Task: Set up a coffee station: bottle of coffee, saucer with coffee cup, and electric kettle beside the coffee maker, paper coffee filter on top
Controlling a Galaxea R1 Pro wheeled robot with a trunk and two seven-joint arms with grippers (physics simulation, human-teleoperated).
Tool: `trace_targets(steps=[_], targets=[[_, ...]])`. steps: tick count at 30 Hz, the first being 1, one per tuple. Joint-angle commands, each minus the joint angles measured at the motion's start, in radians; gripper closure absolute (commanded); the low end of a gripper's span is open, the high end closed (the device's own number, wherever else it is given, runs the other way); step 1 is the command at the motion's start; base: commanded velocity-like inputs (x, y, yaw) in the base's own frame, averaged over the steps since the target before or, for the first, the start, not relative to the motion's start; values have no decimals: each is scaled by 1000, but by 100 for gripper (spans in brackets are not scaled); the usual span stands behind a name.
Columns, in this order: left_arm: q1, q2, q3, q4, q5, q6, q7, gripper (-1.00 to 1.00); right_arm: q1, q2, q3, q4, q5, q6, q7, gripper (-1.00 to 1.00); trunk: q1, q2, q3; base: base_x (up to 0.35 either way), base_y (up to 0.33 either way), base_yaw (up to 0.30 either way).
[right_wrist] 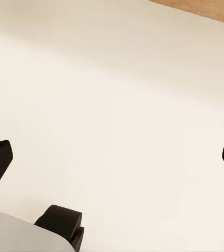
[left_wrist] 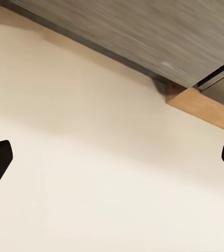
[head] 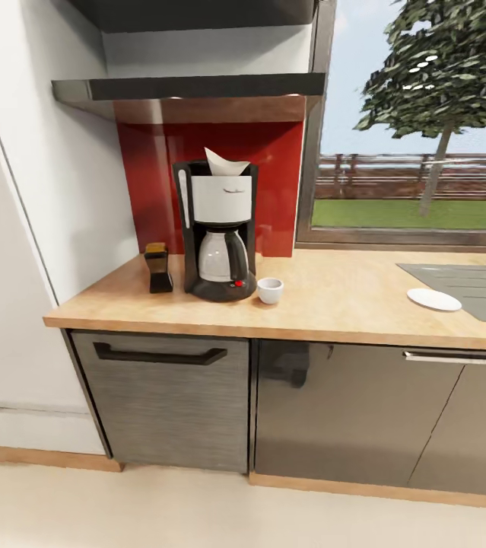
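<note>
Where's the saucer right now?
Head view: the saucer lies on the countertop at the right, against the sink's near-left corner, well apart from the cup and coffee maker.

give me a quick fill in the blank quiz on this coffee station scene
1. The paper coffee filter sits on top of the ____.
2. The coffee cup stands directly on the ____, not on the saucer.
3. The saucer lies beside the steel ____.
4. The bottle of coffee has a golden-brown ____.

Missing words: coffee maker; countertop; sink; lid
</note>
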Motion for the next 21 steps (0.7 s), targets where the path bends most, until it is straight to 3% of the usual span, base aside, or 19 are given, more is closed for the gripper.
trace_targets(steps=[1,11,21], targets=[[0,0,-8,1,10,-3,-3,-100,-1,0,0,1,5,-4,-1,-100,0,0,-1,0,0,-268],[0,1,-8,1,10,-3,-3,-100,-1,0,-6,2,5,-4,-2,-100,0,0,-1,0,-15,-253],[0,1,-10,1,10,-3,-3,-100,-1,0,-44,2,7,-4,-2,-100,0,0,-1,0,-205,-52]])
